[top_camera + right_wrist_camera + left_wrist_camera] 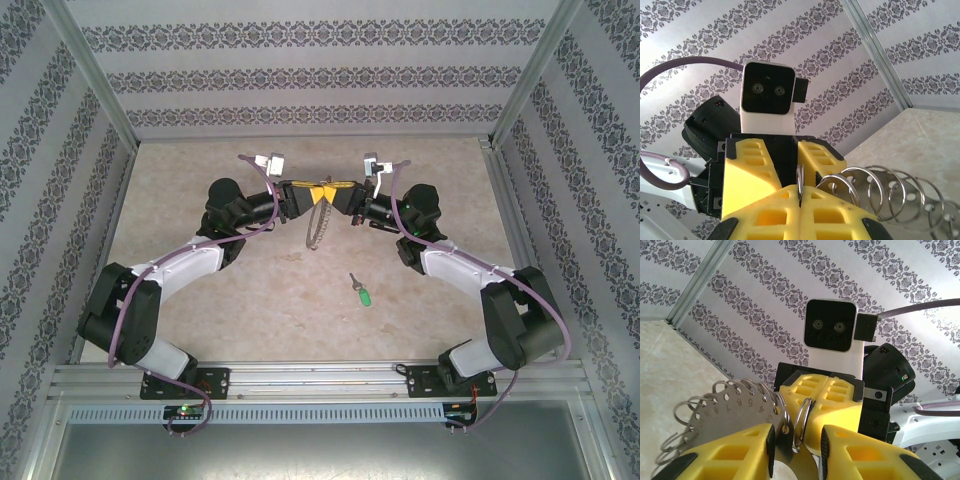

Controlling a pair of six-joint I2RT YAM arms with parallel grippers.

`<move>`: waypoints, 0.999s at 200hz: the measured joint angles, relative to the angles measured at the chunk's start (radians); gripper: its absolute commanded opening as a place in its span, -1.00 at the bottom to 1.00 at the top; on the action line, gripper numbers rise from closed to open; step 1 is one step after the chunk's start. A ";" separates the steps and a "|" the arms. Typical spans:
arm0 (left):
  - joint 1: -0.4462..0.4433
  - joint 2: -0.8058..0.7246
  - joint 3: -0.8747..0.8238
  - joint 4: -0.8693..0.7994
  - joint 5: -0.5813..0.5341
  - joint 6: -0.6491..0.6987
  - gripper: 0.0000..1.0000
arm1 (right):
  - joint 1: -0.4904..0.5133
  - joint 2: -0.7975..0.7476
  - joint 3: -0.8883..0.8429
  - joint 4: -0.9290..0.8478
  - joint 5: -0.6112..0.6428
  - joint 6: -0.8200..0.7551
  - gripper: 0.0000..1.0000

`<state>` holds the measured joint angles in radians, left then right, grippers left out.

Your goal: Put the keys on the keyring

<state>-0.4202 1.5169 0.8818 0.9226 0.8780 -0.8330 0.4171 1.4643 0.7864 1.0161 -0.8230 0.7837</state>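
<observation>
1 keyring (735,415) in right fingers (832,217); top view: green key (363,292) on table (250,290).

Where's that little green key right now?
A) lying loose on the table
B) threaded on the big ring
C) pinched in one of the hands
A: the green key lies alone on the table, nearer the arms' bases than the keyring raised between the left hand and right hand.
</observation>
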 measured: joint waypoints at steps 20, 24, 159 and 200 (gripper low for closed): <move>0.000 0.004 0.000 0.006 -0.001 -0.005 -0.31 | 0.000 0.000 0.000 -0.001 0.000 0.000 -1.00; 0.000 0.004 0.000 0.006 -0.001 -0.005 -0.31 | 0.000 0.000 0.000 -0.001 0.000 0.000 -1.00; -0.005 0.005 0.000 0.059 -0.049 -0.013 -0.57 | 0.000 0.000 0.000 -0.002 0.003 0.000 -1.00; -0.005 0.014 0.000 0.082 -0.049 -0.017 -0.65 | 0.000 0.000 0.000 -0.002 0.003 0.000 -1.00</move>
<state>-0.4255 1.5311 0.8814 1.0046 0.8291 -0.8501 0.4171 1.4643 0.7860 1.0138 -0.8200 0.7834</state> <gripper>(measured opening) 0.186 0.056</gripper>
